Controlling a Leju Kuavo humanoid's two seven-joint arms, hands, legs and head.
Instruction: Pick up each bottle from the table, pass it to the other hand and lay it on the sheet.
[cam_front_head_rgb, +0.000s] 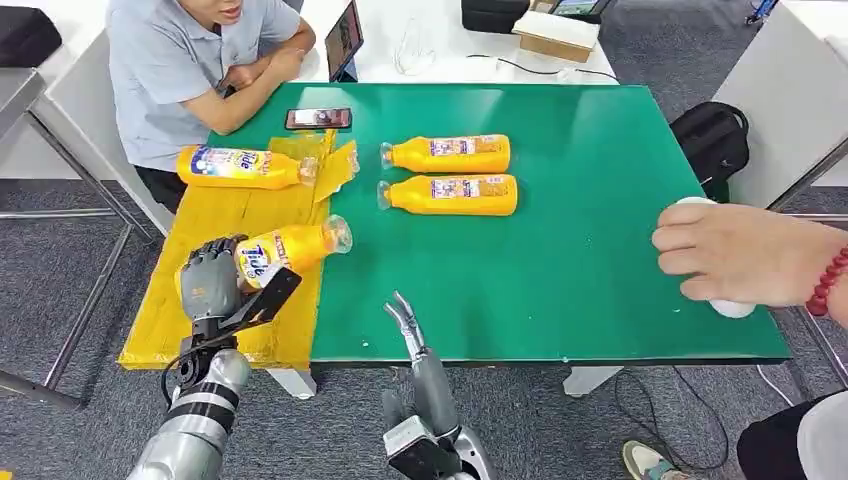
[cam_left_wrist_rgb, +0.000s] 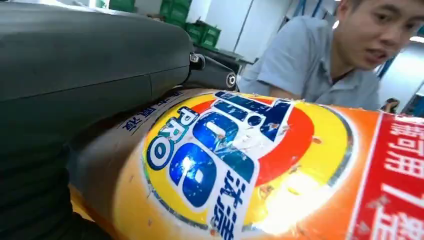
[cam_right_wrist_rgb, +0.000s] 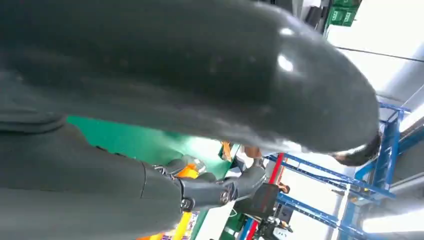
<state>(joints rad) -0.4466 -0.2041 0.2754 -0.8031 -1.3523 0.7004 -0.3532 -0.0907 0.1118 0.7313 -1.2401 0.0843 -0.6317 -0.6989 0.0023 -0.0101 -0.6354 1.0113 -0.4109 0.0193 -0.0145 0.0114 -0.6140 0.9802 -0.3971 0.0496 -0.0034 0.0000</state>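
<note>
My left hand (cam_front_head_rgb: 212, 275) grips the base of an orange detergent bottle (cam_front_head_rgb: 290, 248) over the yellow sheet (cam_front_head_rgb: 200, 320), the clear cap pointing right. Up close, the label of that held bottle (cam_left_wrist_rgb: 240, 165) sits against my left hand (cam_left_wrist_rgb: 85, 65). Another orange bottle (cam_front_head_rgb: 242, 166) lies on the sheet's far end. Two more bottles (cam_front_head_rgb: 450, 153) (cam_front_head_rgb: 452, 194) lie side by side on the green table (cam_front_head_rgb: 590, 250). My right hand (cam_front_head_rgb: 410, 335) hangs at the table's front edge, fingers extended and holding nothing; my right hand (cam_right_wrist_rgb: 175, 75) is a dark blur in its wrist view.
A person in a grey shirt (cam_front_head_rgb: 175, 60) sits at the far left corner, beside a phone (cam_front_head_rgb: 318, 118). Another person's hand (cam_front_head_rgb: 735, 255) rests on a white object at the table's right edge. A black bag (cam_front_head_rgb: 712, 135) lies on the floor to the right.
</note>
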